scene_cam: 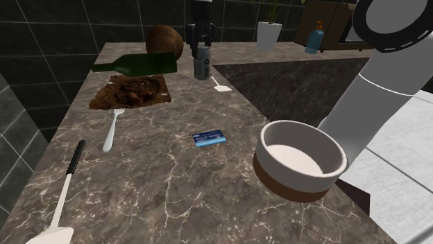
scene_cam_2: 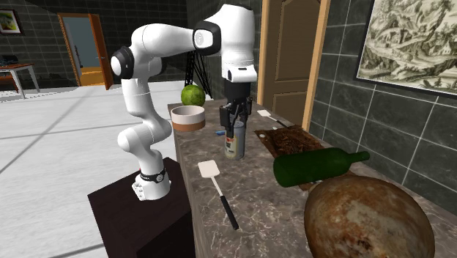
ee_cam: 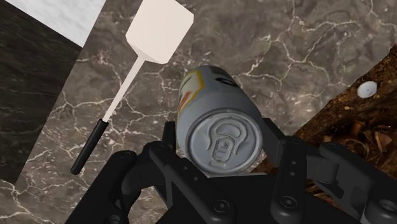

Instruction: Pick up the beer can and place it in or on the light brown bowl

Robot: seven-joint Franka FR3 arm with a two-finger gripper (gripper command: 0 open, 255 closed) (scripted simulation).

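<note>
Spatula [scene_cam: 62, 195] head partly off shoulder view's btm edge; blue card [scene_cam: 209, 137] txt too small.

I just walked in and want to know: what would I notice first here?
Probably the black two-finger gripper clasping a grey metal can with an orange mark, over the dark marbled counter. Then the dark green glass bottle lying on its side next to a big round brown ball, and the round white-and-light-brown bowl at the shoulder view's lower right.
</note>
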